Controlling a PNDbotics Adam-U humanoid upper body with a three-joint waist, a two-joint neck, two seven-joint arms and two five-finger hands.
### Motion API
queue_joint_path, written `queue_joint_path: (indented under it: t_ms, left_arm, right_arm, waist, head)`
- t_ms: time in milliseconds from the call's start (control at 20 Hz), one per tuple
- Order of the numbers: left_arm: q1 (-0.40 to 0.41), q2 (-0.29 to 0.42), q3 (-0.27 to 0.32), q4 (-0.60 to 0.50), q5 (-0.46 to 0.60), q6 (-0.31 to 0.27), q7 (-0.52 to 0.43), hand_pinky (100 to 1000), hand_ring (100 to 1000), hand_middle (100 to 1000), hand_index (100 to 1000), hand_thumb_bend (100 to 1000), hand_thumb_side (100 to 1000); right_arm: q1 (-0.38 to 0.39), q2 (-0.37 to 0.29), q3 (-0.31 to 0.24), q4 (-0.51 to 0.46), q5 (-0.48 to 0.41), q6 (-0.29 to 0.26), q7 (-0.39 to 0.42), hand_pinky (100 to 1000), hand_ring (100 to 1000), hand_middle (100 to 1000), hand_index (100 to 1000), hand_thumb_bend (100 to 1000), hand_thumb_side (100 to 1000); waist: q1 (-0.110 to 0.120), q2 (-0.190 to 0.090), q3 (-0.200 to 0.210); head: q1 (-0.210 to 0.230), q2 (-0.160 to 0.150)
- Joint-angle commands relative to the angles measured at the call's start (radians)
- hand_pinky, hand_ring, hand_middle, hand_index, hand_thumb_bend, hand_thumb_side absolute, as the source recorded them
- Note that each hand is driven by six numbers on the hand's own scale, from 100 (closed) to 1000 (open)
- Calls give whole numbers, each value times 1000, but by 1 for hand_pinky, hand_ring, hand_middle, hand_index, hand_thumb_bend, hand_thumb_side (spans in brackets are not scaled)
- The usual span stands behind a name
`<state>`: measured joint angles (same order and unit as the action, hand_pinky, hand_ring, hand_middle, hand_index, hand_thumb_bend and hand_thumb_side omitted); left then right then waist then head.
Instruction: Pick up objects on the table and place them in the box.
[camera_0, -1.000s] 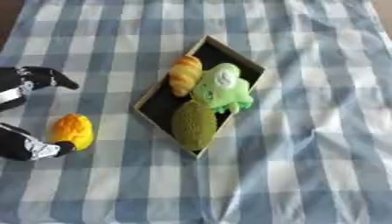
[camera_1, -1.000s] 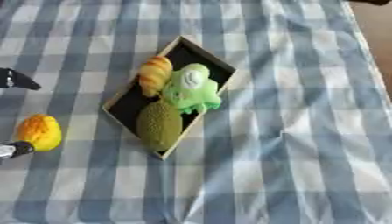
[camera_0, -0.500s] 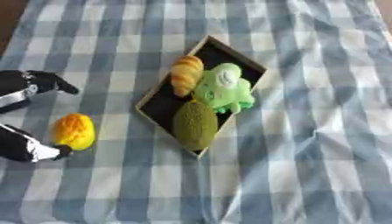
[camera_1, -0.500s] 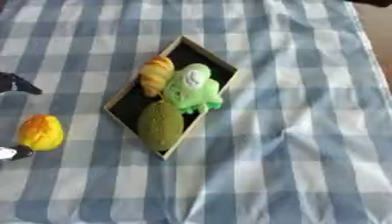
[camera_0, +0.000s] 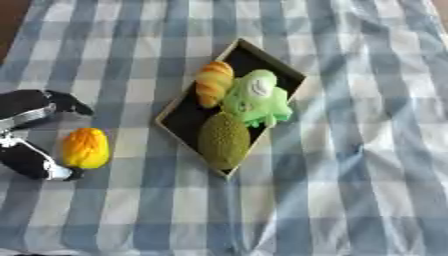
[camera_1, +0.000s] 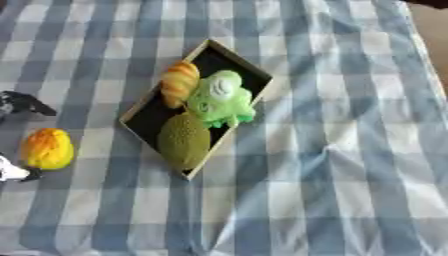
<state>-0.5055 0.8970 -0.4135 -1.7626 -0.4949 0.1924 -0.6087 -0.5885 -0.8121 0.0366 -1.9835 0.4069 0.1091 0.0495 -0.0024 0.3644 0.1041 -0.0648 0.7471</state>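
Note:
A yellow-orange fruit lies on the checked cloth at the left. My left hand is spread around it, open: fingers above it, thumb below it, touching or nearly touching its lower left side. The black box lies askew in the middle. It holds a bread roll, a green plush frog and a bumpy green fruit. My right hand shows in no view.
The blue and white checked cloth covers the whole table, with a few wrinkles at the right. A brown edge shows at the upper left corner.
The whole picture has hardly shifted, so the camera has hardly moved. My left hand stays around the yellow fruit, its fingers a bit lower and nearer it.

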Motion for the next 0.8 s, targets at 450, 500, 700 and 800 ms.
queue_joint_path:
  t_ms: [450,500,700,800]
  left_arm:
    - [-39,-20,-9,29,39,-16,39,810,776,687,779,414,277]
    - [-40,-20,-10,30,37,-15,42,795,749,650,758,387,245]
    - [-39,-17,-6,18,14,-17,48,763,696,589,699,266,100]
    - [-39,-14,0,0,11,-20,47,761,692,584,695,249,100]
  right_arm:
    - [-6,-10,-14,-17,-12,5,-1,886,862,771,796,100,525]
    - [-6,-10,-14,-17,-12,6,-1,886,861,771,796,100,525]
    - [-2,-8,-20,-17,-16,8,-4,886,862,768,796,100,518]
    - [5,-10,-22,-17,-19,7,-8,887,862,767,796,100,513]
  waist:
    - [16,-14,-2]
    - [16,-14,-2]
    - [17,-15,-1]
    - [17,-16,-1]
  head:
    - [3,-1]
    - [3,-1]
    - [3,-1]
    - [2,0]
